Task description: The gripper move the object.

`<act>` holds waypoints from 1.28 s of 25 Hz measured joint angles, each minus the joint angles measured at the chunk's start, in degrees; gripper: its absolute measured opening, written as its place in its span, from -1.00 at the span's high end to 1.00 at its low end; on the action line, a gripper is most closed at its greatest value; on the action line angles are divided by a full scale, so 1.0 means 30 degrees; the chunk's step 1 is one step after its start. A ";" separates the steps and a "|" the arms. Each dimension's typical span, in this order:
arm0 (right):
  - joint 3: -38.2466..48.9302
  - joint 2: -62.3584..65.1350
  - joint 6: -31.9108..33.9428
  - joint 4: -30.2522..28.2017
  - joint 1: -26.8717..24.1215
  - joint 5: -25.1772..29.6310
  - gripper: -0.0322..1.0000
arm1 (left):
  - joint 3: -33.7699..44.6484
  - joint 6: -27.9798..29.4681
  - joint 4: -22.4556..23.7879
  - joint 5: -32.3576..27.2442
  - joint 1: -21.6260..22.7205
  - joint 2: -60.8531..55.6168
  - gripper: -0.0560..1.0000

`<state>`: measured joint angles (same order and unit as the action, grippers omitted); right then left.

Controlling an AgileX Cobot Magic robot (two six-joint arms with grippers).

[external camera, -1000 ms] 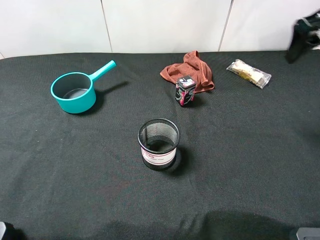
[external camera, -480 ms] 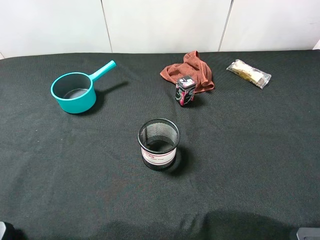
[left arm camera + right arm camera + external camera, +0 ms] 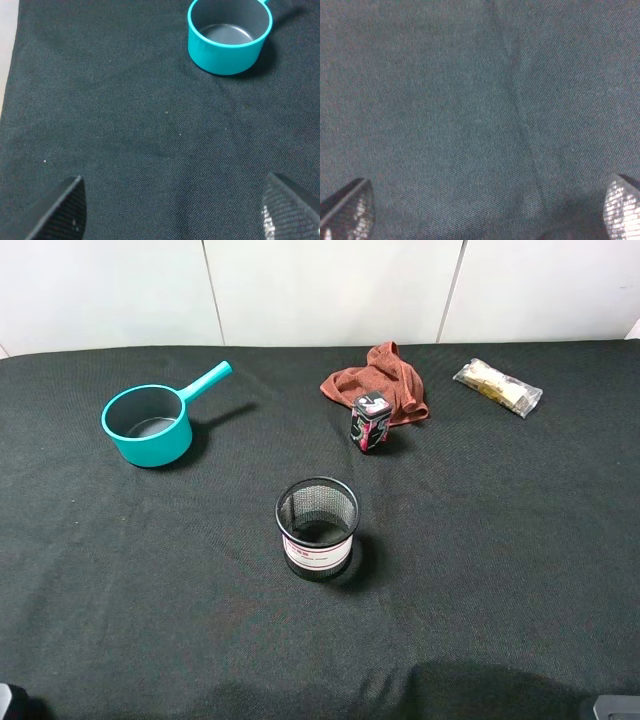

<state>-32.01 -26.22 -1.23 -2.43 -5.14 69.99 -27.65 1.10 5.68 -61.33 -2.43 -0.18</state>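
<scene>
Currently on black cloth (image 3: 520,540): teal saucepan (image 3: 148,425) far left; mesh cup (image 3: 317,528) centre, upright; small tin (image 3: 369,422) just beyond it, against a rust-red rag (image 3: 385,380); wrapped snack (image 3: 497,387) far right. Left gripper (image 3: 172,210): fingers wide apart, empty, the saucepan well ahead of them. Right gripper (image 3: 480,210): fingers spread, over bare cloth only.
</scene>
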 joint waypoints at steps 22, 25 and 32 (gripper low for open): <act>0.0362 0.4681 0.0163 0.0252 0.1237 -0.2123 -0.41 | 0.0000 0.0000 0.0000 0.0000 0.0000 0.0000 -0.44; 0.0385 0.4681 0.0163 0.0478 0.1237 -0.2281 -0.41 | 0.0000 0.0000 0.0000 0.0000 0.0000 0.0000 -0.44; 0.1047 0.5658 0.0411 0.1090 0.1237 -0.3489 -0.41 | 0.0000 0.0000 0.0000 0.0000 0.0000 0.0000 -0.44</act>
<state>-28.87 -9.25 0.00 0.84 -1.43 59.52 -27.65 1.10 5.68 -61.33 -2.43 -0.18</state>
